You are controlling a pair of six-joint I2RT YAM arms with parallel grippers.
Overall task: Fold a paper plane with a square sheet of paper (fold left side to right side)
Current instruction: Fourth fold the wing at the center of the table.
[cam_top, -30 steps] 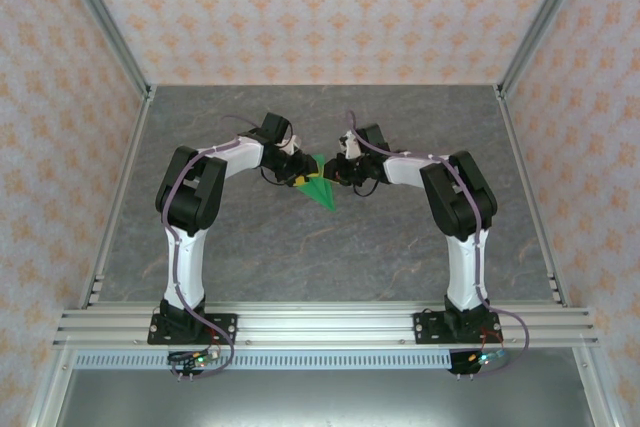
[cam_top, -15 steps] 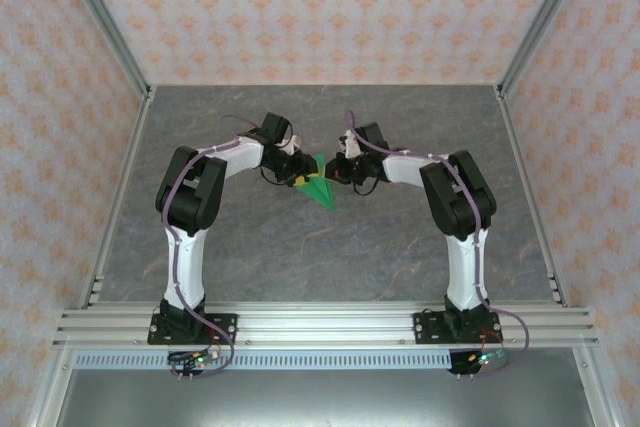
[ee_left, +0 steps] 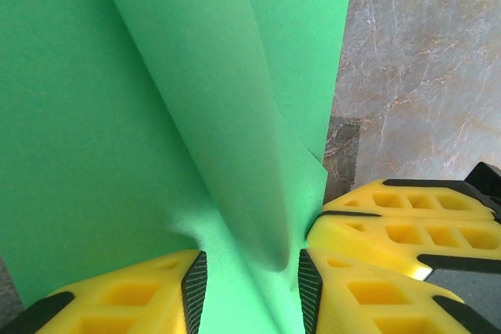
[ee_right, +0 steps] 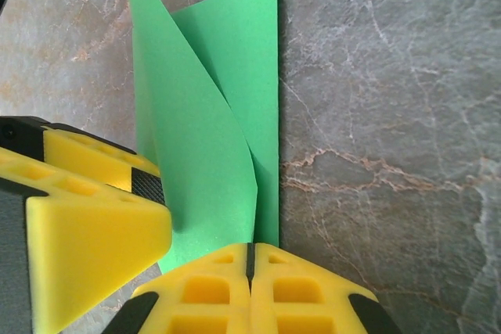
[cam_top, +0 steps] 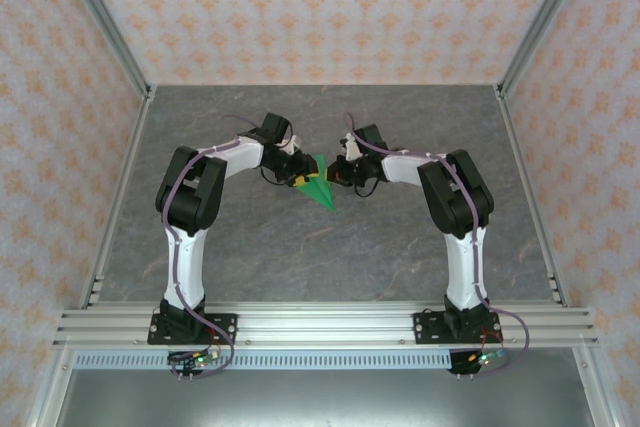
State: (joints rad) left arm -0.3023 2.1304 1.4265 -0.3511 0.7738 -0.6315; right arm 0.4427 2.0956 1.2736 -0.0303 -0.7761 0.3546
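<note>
Looking down from above: grey marbled table top (cam_top: 300, 257), both of my arms bent inward so the wrists meet near its middle.

Thin bright green paper sheet, folded to a pointed outline (cam_top: 319, 187), lies on the table between my two pincers, its point aimed toward my bases. From the left wrist (ee_left: 102, 131) a lower layer lies flat while one flap rises and curls above it. From the right wrist (ee_right: 207, 123) the same flap leans over a flatter layer, whose straight edge runs along bare stone.

Left pincer (cam_top: 297, 174), yellow fingers with black pads: part open (ee_left: 249, 283). The curled root of the raised flap sits between the pads and touches the right-hand one. Real pinch or not, I cannot tell.

Right pincer (cam_top: 340, 173): fingers pressed together, no gap along the seam (ee_right: 250, 260). The tips meet the paper's near edge. Whether a layer is caught between them I cannot tell.

Pincers sit just beside each other, paper between.
</note>
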